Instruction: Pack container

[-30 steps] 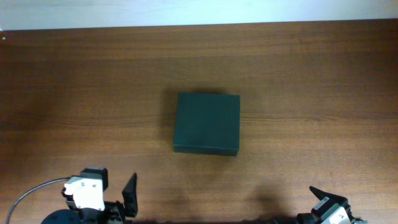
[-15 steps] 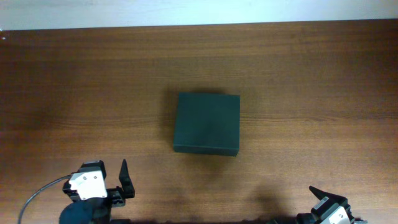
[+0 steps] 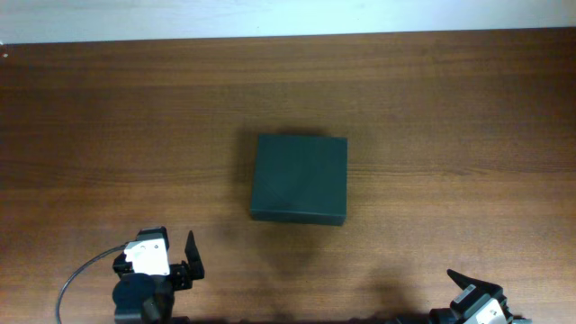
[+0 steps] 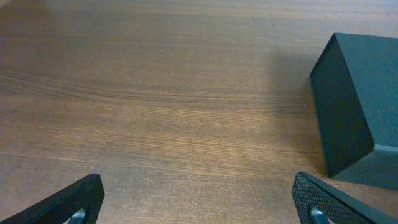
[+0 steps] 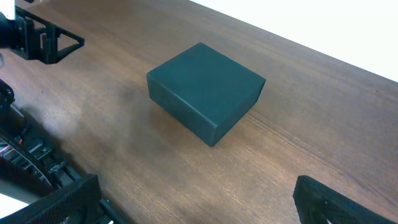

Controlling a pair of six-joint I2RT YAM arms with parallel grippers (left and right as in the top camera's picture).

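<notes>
Container (image 3: pixel 298 177) (closed) well inside table (image 3: pixel 108 108) edges

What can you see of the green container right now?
The container is a dark green, matte rectangular box, cardboard by its look. It is closed, with a flat top, and no lid seam can be made out. It sits flat near the middle of the wooden table. Only the table touches it.
</notes>
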